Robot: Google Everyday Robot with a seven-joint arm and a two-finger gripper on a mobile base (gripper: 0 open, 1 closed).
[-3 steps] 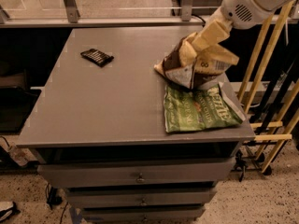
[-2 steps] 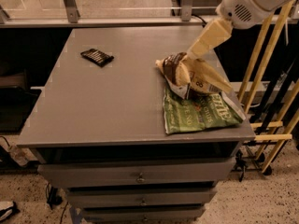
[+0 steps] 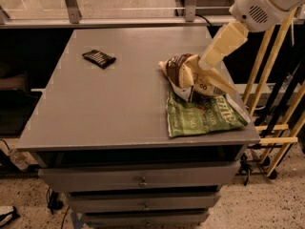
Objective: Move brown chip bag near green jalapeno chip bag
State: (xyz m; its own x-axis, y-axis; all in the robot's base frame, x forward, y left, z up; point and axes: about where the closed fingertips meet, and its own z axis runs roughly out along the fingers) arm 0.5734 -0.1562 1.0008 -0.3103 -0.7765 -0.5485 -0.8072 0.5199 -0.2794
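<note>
my claw [image 3: 202,77] is down on the right side of the grey metal surface [image 3: 119,109], at the end of my pale tan forearm, which reaches in from the upper right. it sits against the top of the crumpled, glossy brown chip bag [image 3: 178,70], dark brown and pale tan-yellow. the claw's own tan colour runs into the bag's tan panel, so i cannot tell whether it is spread or closed, but it is not gripping the bag.

the brown bag rests on the surface, and its near edge overlaps the far edge of the flat green jalapeno chip bag [image 3: 205,116], so the two touch. the green bag, with white lettering, lies at the near right corner, its pale edge close to the rim.

counted: one brown bag, one green bag, and one small black rectangular object [image 3: 98,58], well apart from both bags, towards the far left. under the surface i count three grey drawer fronts [image 3: 143,179].
</note>
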